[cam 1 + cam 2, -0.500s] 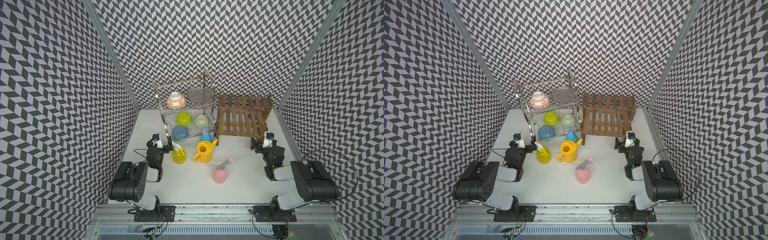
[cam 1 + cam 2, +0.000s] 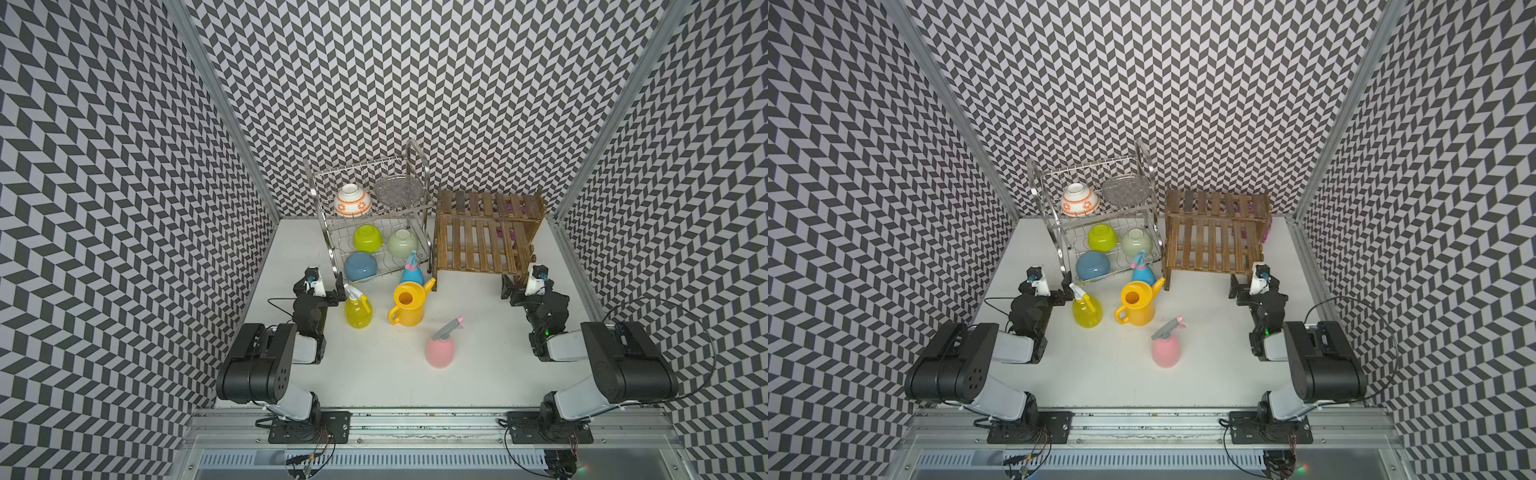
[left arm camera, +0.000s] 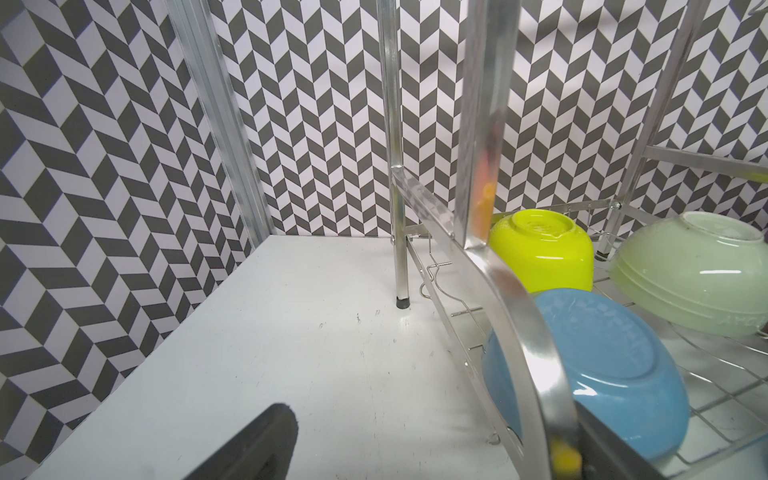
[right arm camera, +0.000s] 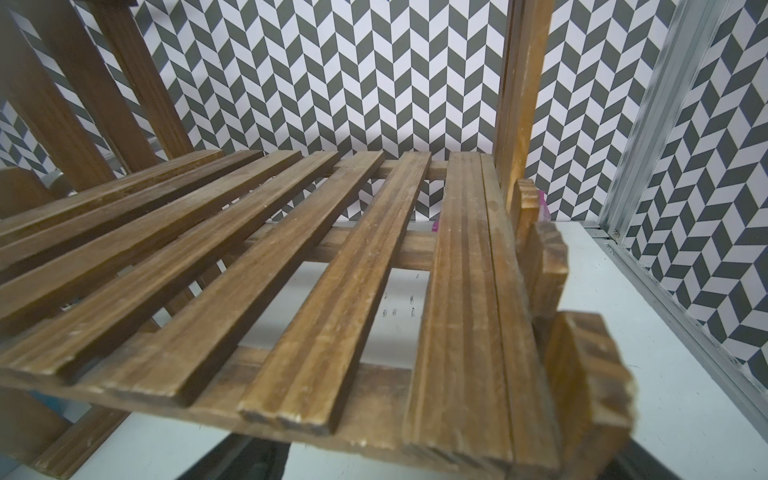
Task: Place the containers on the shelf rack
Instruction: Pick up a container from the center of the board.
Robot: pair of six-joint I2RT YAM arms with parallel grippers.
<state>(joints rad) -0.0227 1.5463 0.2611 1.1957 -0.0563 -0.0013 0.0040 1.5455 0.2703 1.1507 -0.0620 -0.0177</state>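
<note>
Several containers stand on the white table in both top views. They are a pink spray bottle, a yellow spray bottle, a blue spray bottle and a yellow watering can. The brown slatted shelf rack stands at the back right with nothing on its slats. My left gripper is open and empty, just left of the yellow bottle. My right gripper is open and empty at the rack's front right corner.
A metal wire dish rack stands left of the shelf rack. It holds upturned bowls: blue, lime and pale green below, and white with orange above. Patterned walls close in three sides.
</note>
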